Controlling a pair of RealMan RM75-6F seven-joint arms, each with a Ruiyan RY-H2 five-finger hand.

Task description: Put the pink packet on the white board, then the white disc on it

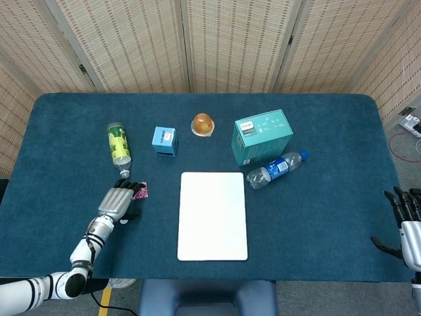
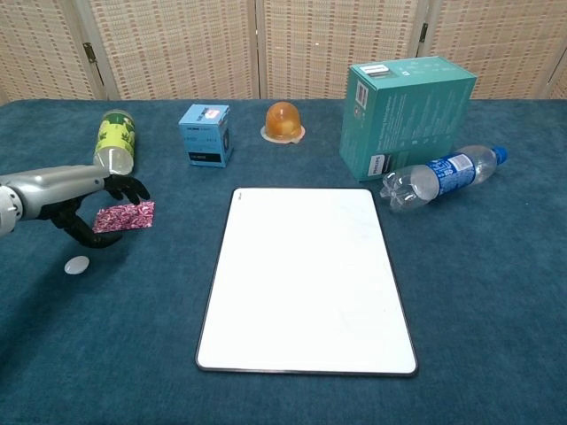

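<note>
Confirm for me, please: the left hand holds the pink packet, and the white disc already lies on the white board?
No. The left hand is open around the pink packet, not holding it, and the chest view shows the white disc on the blue cloth below that hand, left of the white board.

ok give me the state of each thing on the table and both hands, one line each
Packet: lying on the cloth at the left hand, off the board.
Disc: lying on the cloth, untouched.
Board: flat, bare.
Left hand: fingers open around the packet.
Right hand: open, holding nothing.
Green bottle: lying down.
Blue bottle: lying down, capped.
Teal box: upright, closed.
</note>
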